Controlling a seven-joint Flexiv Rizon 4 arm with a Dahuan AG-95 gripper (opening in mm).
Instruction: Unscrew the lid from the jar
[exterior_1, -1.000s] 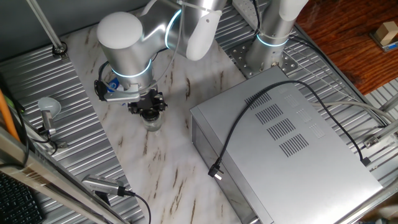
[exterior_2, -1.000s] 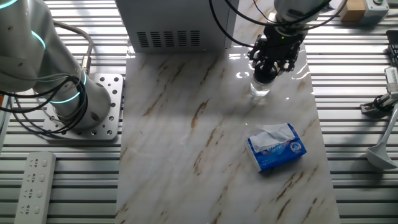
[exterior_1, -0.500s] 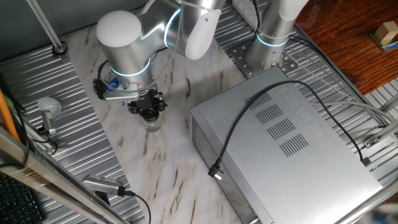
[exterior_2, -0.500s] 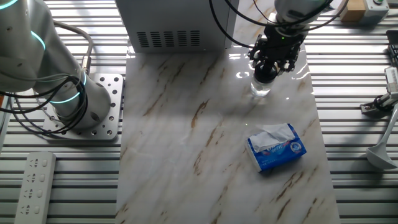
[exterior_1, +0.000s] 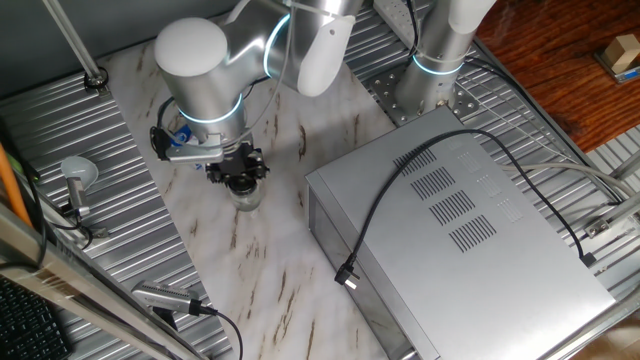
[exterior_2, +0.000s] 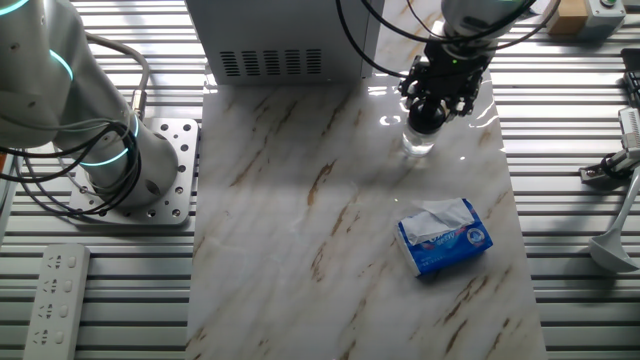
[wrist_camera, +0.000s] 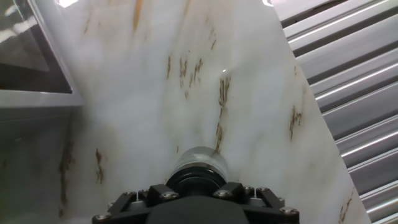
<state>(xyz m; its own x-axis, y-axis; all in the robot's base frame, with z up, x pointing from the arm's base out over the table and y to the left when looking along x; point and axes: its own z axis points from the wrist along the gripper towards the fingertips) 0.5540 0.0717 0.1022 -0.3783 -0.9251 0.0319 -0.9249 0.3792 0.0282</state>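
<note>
The small clear jar (exterior_1: 245, 198) stands upright on the marble table top, also seen in the other fixed view (exterior_2: 418, 145) and the hand view (wrist_camera: 199, 159). Its black lid (wrist_camera: 196, 181) (exterior_2: 426, 121) sits on top of the jar. My gripper (exterior_1: 238, 174) comes straight down onto it (exterior_2: 437, 101). The black fingers (wrist_camera: 235, 192) close round the lid from both sides. The lid is mostly hidden by the gripper in the fixed views.
A large grey metal box (exterior_1: 460, 230) with a black cable lies right of the jar. A blue-and-white packet (exterior_2: 444, 236) lies on the marble nearer the front. The arm's base (exterior_2: 120, 160) stands on the ribbed metal surface. A ladle (exterior_1: 76, 176) lies off the marble.
The arm's wrist has not moved over the jar. The jar and the gripper's hold look the same.
</note>
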